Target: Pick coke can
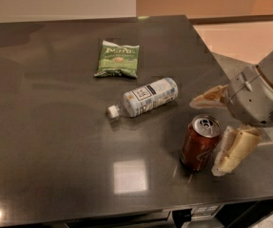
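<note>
The coke can (200,143) stands upright near the front right of the dark table (55,127). It is dark red with a silver top and pull tab. My gripper (218,127) comes in from the right at can height and is open. One cream finger (208,98) reaches out behind and above the can's top. The other finger (233,151) hangs just to the can's right, very close to its side. The can sits at the mouth of the open fingers, not enclosed.
A clear plastic bottle with a white label (145,97) lies on its side left of and behind the can. A green snack bag (118,58) lies flat farther back. The table's right edge (217,65) and front edge (126,212) are near the can.
</note>
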### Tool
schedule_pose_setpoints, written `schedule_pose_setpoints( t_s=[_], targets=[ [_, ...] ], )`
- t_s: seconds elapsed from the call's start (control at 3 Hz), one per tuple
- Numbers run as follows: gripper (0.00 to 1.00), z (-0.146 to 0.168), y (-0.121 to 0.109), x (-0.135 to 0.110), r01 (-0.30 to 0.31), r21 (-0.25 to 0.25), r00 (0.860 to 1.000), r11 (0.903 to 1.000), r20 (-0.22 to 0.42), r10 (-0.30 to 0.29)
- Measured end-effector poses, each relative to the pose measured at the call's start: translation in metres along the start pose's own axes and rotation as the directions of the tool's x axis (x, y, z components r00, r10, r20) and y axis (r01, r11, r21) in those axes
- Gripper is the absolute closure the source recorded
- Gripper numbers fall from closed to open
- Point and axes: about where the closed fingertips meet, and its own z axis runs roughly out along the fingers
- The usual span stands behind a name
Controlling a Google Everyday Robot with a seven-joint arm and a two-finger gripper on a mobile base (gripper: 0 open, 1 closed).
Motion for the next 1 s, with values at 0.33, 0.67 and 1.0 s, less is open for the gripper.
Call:
schedule_pose_setpoints(
  t_s=[0.33,0.67,1.0],
  targets=[
    [0.41,0.004,0.003,-0.001,0.01,-0.012,1.0,0.9999,0.018,-0.009],
    [0.64,0.003,0.002,-0.003,0.005,-0.02,0.999,0.9998,0.037,-0.004],
    [0.88,-0.017,-0.006,-0.014,-0.006,-0.021,0.996,0.9998,0.094,0.008]
  ],
)
